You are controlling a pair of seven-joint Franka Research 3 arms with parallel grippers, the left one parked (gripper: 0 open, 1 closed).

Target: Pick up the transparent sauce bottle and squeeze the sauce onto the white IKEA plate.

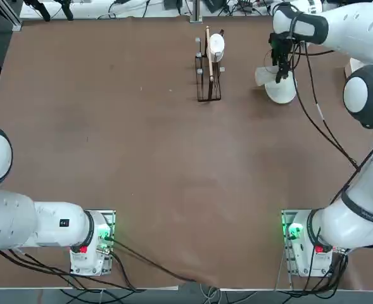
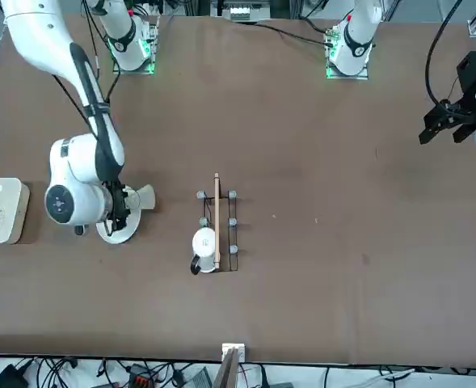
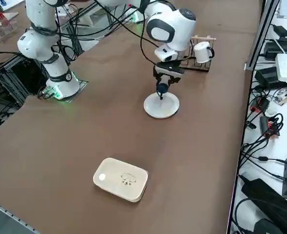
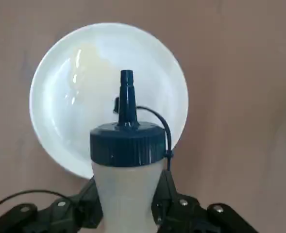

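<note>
Translucent sauce bottle with blue nozzle cap (image 4: 129,194) gripped above white plate

Both fingers of the right pincer (image 4: 129,206) close on the bottle's body, the arm reaching down over the desk (image 3: 109,122) with the nozzle tilted towards the plate. Beneath it, the glossy round white plate (image 4: 55,107) holds a pale yellowish pool of sauce (image 4: 92,70). A black wire rack with a wooden bar (image 2: 232,234) stands apart from the plate, a white mug (image 2: 206,244) on it. Elsewhere lies a white rounded-rectangular container (image 3: 121,179).
</note>
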